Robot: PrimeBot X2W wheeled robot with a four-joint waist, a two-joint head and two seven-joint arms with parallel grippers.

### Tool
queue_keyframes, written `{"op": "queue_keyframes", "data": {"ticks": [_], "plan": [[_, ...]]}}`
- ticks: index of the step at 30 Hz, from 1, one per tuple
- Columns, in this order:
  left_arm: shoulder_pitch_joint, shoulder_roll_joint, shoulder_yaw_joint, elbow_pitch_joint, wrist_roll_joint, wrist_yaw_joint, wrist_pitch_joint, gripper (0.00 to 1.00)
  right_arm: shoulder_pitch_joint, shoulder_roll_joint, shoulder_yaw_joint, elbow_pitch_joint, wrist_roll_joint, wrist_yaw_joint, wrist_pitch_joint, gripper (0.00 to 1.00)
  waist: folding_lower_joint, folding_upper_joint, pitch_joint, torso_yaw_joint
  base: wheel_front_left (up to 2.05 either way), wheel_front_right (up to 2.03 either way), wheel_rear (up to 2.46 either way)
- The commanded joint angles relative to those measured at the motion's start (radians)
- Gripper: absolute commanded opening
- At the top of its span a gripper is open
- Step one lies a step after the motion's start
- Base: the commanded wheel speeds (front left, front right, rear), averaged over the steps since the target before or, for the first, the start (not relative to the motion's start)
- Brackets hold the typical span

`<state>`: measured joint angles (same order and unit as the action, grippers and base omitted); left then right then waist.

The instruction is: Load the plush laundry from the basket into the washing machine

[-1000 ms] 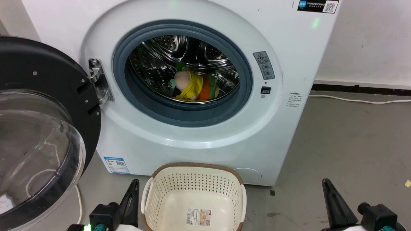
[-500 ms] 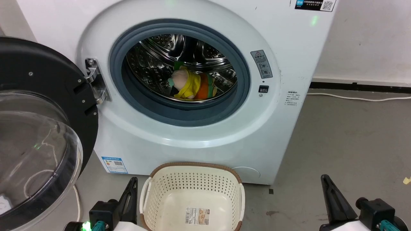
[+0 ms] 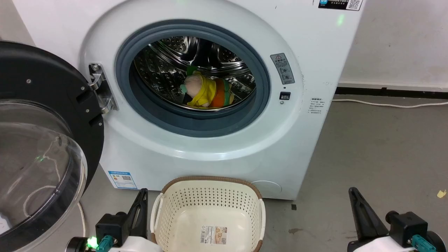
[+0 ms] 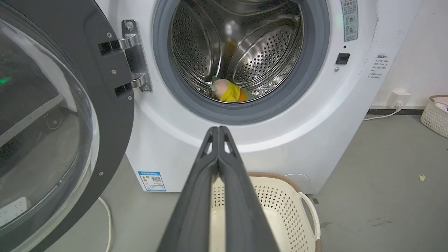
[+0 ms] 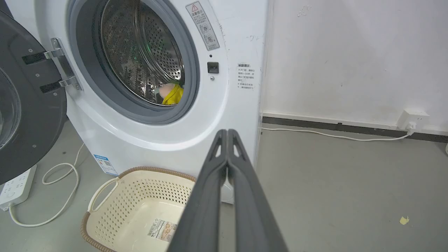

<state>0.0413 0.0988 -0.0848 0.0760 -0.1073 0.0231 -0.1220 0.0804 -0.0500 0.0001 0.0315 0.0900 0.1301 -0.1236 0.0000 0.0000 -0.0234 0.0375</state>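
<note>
**Loading looks done**

The plush laundry [image 3: 207, 91] (the pink figure in yellow with the orange burger tucked against it) lies low in the steel drum [image 3: 157, 70] of the washing machine [image 3: 196, 154], at about 6 o'clock within the grey gasket [image 3: 196, 124]. The basket [image 3: 210, 179] sits on the floor [image 3: 367, 140] just before the machine, with nothing in it but the label [image 3: 213, 235] on its bottom, so I judge the loading done.

My left gripper [image 4: 218, 130] has its two fingers pressed together on nothing, at the basket's 9 o'clock, just beside its rim. My right gripper [image 5: 227, 132] is likewise closed up and bare, off at the basket's 3 o'clock and well apart from it. Both sit low and point forward, clear of the opening — I reckon so the door [image 3: 42, 77], swung wide at the machine's 9 o'clock, has a free path if it is to be closed
</note>
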Motion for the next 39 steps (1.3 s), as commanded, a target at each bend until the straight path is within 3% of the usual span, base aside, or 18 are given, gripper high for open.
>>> {"op": "queue_keyframes", "data": {"ticks": [1,39], "plan": [[-0.012,-0.007,0.006,-0.008,0.010,-0.004,0.006,0.00,-0.017,0.000,0.000,-0.006,-0.009,0.000,0.007,0.00,0.0000,0.0000,0.001,-0.001,0.00,0.00,0.00],[-0.031,-0.034,0.057,-0.052,0.073,-0.017,0.081,0.00,-0.058,0.000,0.000,-0.023,-0.062,0.001,0.083,0.00,0.0000,0.0000,0.015,-0.025,0.00,0.00,0.00]]}}
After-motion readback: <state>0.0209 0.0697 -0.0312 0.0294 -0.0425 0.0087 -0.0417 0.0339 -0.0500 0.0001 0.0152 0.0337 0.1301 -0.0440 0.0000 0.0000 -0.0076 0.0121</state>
